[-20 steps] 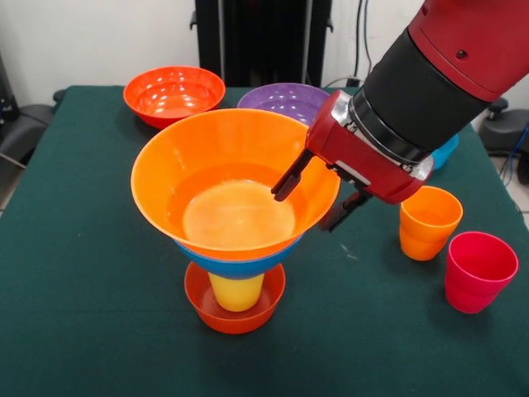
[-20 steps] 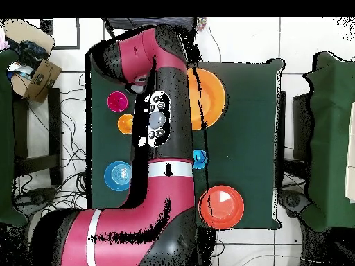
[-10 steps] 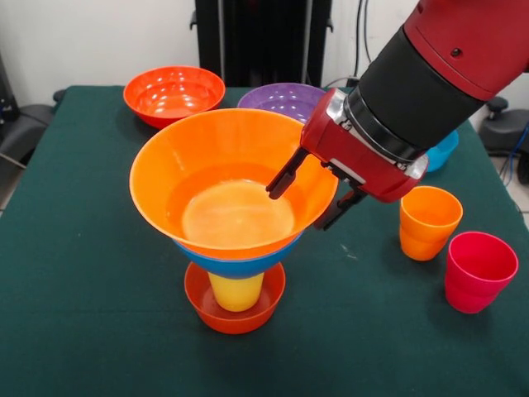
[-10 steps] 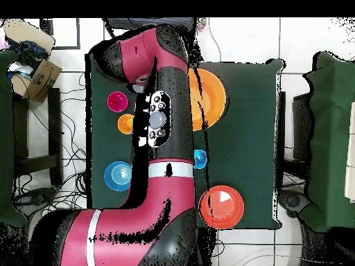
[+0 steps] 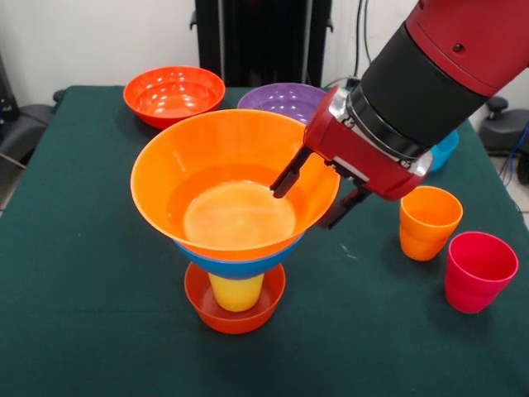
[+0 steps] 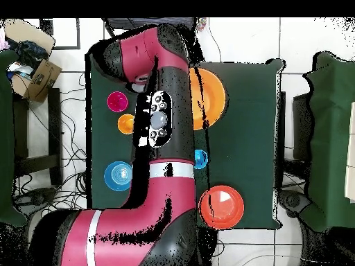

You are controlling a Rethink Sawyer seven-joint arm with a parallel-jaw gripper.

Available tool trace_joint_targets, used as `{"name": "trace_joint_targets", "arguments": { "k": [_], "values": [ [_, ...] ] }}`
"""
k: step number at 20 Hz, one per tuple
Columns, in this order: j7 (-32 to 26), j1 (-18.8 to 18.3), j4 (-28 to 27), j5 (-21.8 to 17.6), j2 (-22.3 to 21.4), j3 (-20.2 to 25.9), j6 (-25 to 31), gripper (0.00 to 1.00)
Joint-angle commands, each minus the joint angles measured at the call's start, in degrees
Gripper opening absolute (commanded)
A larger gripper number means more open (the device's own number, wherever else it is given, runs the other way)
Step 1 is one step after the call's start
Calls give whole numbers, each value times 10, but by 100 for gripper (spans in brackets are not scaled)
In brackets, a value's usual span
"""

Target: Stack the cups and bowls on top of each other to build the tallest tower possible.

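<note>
You see gripper (image 5: 314,198) spread wide, straddling right rim of big orange bowl (image 5: 235,186): one finger inside, other outside. Bowl tops tower (image 5: 236,265) at table (image 5: 83,273) centre: blue bowl, yellow cup, small red bowl beneath.

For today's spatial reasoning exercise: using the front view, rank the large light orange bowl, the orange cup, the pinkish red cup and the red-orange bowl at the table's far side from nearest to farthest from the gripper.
1. Large light orange bowl: the gripper straddles its rim.
2. Orange cup: just to the picture's right.
3. Pinkish red cup: farther right, nearer the camera.
4. Red-orange bowl: far back left.
</note>
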Motion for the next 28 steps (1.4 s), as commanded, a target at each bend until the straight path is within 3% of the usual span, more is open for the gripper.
{"name": "trace_joint_targets", "arguments": {
  "k": [1,13,28],
  "values": [
    [-90,-12,52,20,-25,35,-8,100],
    [-75,-5,69,33,-30,25,-22,100],
    [-49,17,81,37,-54,12,2,100]
  ]
}}
